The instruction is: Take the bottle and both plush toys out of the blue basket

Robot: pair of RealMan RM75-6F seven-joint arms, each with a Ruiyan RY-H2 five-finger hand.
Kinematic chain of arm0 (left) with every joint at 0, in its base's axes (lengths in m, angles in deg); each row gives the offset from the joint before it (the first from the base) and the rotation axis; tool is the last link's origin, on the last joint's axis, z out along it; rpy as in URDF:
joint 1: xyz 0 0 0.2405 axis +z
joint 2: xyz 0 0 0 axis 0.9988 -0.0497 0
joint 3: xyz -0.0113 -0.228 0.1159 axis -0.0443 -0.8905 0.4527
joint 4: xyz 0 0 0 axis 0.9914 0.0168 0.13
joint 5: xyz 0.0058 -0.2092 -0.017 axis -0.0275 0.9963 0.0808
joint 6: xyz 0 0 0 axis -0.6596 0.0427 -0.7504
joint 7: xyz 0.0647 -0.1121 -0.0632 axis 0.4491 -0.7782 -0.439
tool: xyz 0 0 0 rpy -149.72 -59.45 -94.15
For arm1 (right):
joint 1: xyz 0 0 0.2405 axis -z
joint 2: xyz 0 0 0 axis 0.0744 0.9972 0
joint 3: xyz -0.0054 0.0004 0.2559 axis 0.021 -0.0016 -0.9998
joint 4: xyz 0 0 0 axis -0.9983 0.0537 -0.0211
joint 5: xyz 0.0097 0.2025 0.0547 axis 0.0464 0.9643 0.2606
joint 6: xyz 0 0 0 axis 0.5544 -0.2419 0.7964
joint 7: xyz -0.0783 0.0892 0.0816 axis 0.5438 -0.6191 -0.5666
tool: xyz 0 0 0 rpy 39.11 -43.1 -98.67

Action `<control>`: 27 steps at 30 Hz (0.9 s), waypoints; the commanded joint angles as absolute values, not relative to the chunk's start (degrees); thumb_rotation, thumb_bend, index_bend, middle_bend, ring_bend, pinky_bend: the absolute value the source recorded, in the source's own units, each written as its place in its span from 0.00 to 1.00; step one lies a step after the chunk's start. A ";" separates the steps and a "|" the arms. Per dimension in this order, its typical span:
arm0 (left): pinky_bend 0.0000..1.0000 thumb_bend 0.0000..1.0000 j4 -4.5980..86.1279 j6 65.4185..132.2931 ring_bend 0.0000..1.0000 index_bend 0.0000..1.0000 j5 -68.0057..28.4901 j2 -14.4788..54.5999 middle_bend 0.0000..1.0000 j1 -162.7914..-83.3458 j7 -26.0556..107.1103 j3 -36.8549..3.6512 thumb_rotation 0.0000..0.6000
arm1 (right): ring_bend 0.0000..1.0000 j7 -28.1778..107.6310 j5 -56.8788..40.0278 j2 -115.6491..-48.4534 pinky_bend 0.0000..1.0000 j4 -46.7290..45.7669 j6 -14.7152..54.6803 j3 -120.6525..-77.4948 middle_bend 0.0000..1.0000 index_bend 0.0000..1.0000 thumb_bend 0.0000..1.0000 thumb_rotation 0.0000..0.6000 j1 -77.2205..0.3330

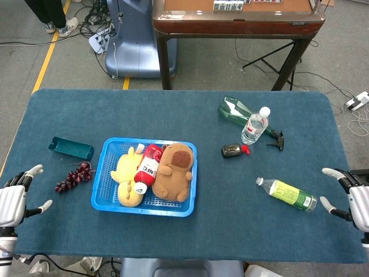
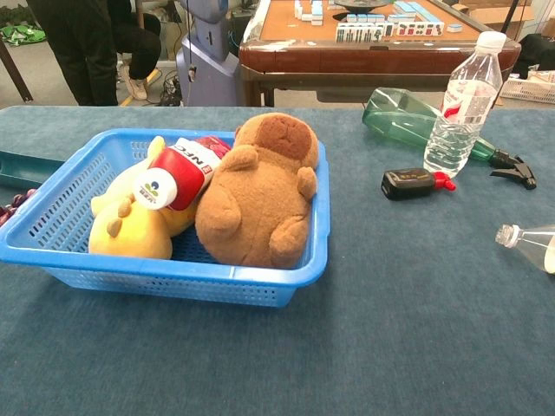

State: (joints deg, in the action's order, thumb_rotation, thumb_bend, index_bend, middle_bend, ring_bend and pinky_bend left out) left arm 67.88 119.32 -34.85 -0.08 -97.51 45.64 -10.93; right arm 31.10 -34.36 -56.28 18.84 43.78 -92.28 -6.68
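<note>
The blue basket (image 1: 104, 195) (image 2: 52, 251) sits left of the table's middle. Inside lie a yellow plush toy (image 1: 127, 176) (image 2: 130, 227), a red bottle with a white cap (image 1: 147, 167) (image 2: 178, 173) leaning across it, and a brown capybara plush (image 1: 174, 172) (image 2: 256, 195) on the right side. My left hand (image 1: 14, 199) hovers open at the table's left edge, far from the basket. At the right edge my right hand (image 1: 354, 199) is open too. Neither hand shows in the chest view.
Purple grapes (image 1: 75, 176) and a teal box (image 1: 71, 148) lie left of the basket. To the right are a green spray bottle (image 1: 239, 112) (image 2: 408, 117), an upright water bottle (image 1: 255, 126) (image 2: 460, 104), a small black bottle (image 1: 232, 150) (image 2: 408, 183) and a lying green-labelled bottle (image 1: 288, 194).
</note>
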 commanded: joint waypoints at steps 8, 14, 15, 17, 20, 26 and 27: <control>0.24 0.18 67.64 118.82 0.20 0.20 -36.05 -0.22 0.25 -97.11 44.93 -11.48 1.00 | 0.27 31.71 -34.36 -55.70 0.39 19.19 44.35 -92.79 0.29 0.27 0.21 1.00 -6.79; 0.23 0.18 64.11 117.39 0.20 0.21 -43.12 -0.73 0.25 -99.65 39.26 -11.85 1.00 | 0.27 32.31 -34.18 -55.22 0.39 19.74 45.27 -93.39 0.29 0.27 0.21 1.00 -6.69; 0.23 0.18 63.31 117.00 0.20 0.21 -44.79 -0.79 0.25 -100.35 38.00 -11.76 1.00 | 0.27 32.42 -34.23 -55.13 0.39 19.87 45.30 -93.41 0.29 0.27 0.21 1.00 -6.70; 0.23 0.18 61.79 116.04 0.20 0.21 -47.80 -0.81 0.25 -101.95 35.24 -11.71 1.00 | 0.27 32.59 -34.36 -54.99 0.39 20.15 45.42 -93.43 0.29 0.27 0.21 1.00 -6.70; 0.23 0.18 59.78 114.80 0.20 0.21 -51.34 -0.38 0.25 -104.43 32.00 -11.92 1.00 | 0.27 32.76 -34.41 -54.92 0.39 20.42 45.61 -93.46 0.29 0.27 0.21 1.00 -6.64; 0.23 0.17 55.92 111.60 0.20 0.22 -56.30 1.52 0.25 -109.93 27.30 -12.46 1.00 | 0.27 33.06 -34.35 -54.68 0.39 20.85 45.81 -93.41 0.29 0.27 0.21 1.00 -6.44; 0.22 0.17 55.57 110.76 0.20 0.22 -56.85 1.78 0.25 -110.84 26.92 -12.44 1.00 | 0.27 33.12 -34.36 -54.63 0.39 20.93 45.85 -93.41 0.29 0.27 0.21 1.00 -6.42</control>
State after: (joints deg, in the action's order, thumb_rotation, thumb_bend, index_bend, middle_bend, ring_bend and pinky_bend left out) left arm 56.63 112.19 -55.90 1.03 -109.31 28.06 -12.28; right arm 33.12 -34.36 -54.64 20.92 45.84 -93.41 -6.43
